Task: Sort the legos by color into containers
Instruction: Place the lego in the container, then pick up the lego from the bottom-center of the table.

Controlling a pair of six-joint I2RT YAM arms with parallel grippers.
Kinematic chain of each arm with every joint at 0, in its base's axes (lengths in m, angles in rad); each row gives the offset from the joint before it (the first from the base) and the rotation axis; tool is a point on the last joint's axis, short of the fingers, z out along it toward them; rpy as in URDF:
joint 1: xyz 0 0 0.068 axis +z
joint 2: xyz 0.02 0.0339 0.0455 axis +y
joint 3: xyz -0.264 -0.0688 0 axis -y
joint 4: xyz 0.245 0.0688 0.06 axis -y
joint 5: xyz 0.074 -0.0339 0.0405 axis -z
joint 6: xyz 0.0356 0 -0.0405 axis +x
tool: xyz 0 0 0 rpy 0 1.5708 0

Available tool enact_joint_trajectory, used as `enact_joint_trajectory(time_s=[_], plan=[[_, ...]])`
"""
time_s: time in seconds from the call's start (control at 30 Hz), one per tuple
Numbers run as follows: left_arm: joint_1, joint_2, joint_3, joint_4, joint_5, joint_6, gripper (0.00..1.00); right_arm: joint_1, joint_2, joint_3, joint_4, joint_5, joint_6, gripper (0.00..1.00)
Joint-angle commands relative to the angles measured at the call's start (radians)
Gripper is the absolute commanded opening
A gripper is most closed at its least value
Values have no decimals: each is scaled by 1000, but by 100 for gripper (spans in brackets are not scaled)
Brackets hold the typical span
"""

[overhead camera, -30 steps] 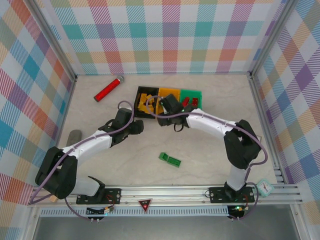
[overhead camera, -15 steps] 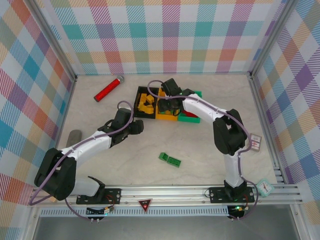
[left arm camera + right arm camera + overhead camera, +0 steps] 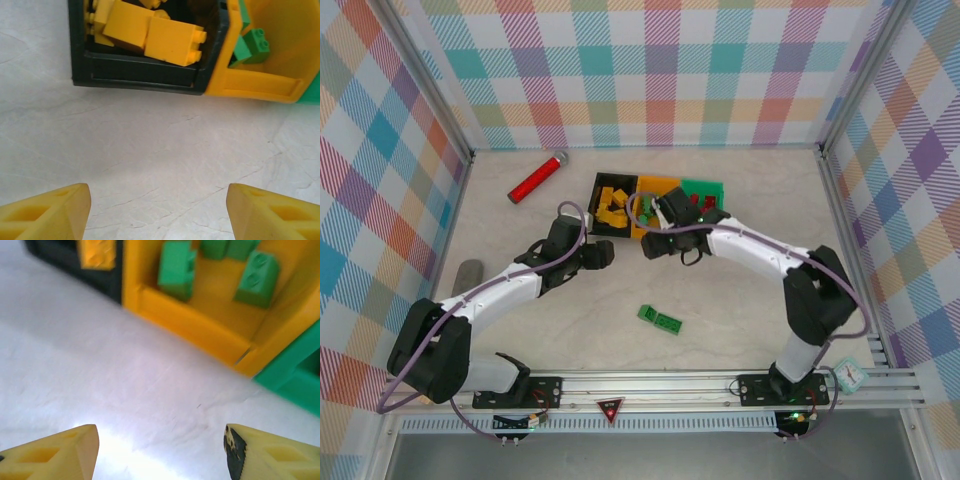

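Three bins stand in a row: black [image 3: 603,226], orange [image 3: 662,183] and green [image 3: 704,186]. Yellow legos [image 3: 150,37] lie in the black bin [image 3: 140,75]. Green legos [image 3: 177,267] lie in the orange bin [image 3: 190,325], and red ones [image 3: 705,203] in the green bin [image 3: 295,375]. Two green legos [image 3: 660,320] lie loose on the table nearer the arms. My left gripper [image 3: 602,255] [image 3: 157,200] is open and empty over bare table just before the black bin. My right gripper [image 3: 658,240] [image 3: 160,440] is open and empty just before the orange bin.
A long red cylinder with a silver end [image 3: 538,177] lies at the back left. A grey object [image 3: 468,272] sits by the left wall. A small clock [image 3: 850,375] stands at the front right corner. Plaid walls close in three sides.
My right gripper reached over the orange bin, then pulled back to the table in front of it, open and empty. The left arm has barely moved.
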Motion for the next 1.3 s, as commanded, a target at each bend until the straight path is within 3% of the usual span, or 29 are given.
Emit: enact_joint_trajectory(time_s=[0.0,0.23,0.43,1.27], plan=[[10,-4,-13,40,65,17,72,56,-81,-95,-13,-46,8,67],[10,18,3,22,53,27,72,185,-197,-285,-80,-73,-2,68],[10,14,-1,22,43,27,72,291,-208,-358,-156,26,10,68],[10,22,3,16,38,26,72,321,-113,-368,-97,33,14,61]])
